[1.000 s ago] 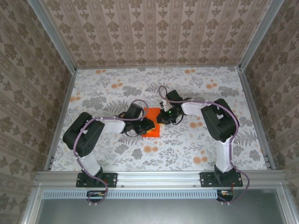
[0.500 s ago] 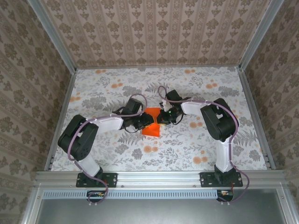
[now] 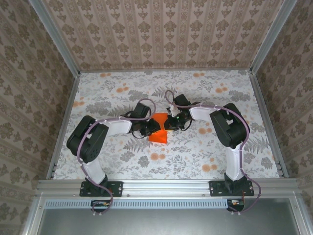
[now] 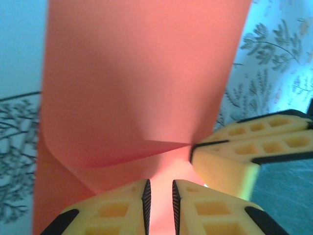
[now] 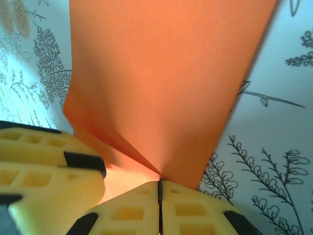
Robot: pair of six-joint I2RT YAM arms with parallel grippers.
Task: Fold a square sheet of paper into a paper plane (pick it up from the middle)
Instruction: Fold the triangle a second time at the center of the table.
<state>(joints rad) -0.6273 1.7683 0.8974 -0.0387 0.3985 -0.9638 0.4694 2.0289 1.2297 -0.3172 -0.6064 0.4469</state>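
Right wrist: I see right gripper (image 5: pixel 160 185) clamped on orange paper (image 5: pixel 166 73), bottom centre; left gripper (image 4: pixel 160 190) jaws slightly apart.

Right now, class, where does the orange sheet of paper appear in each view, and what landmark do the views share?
Top external: orange sheet of paper near the picture's centre.
Left wrist: upper centre, reaching the top edge.
Right wrist: upper centre, narrowing downward.
Shared landmark: the fern-print tablecloth around it.

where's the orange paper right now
In the top view, the square sheet of paper is mid-table, its right edge pinched by the right gripper, the left gripper close at its left side.
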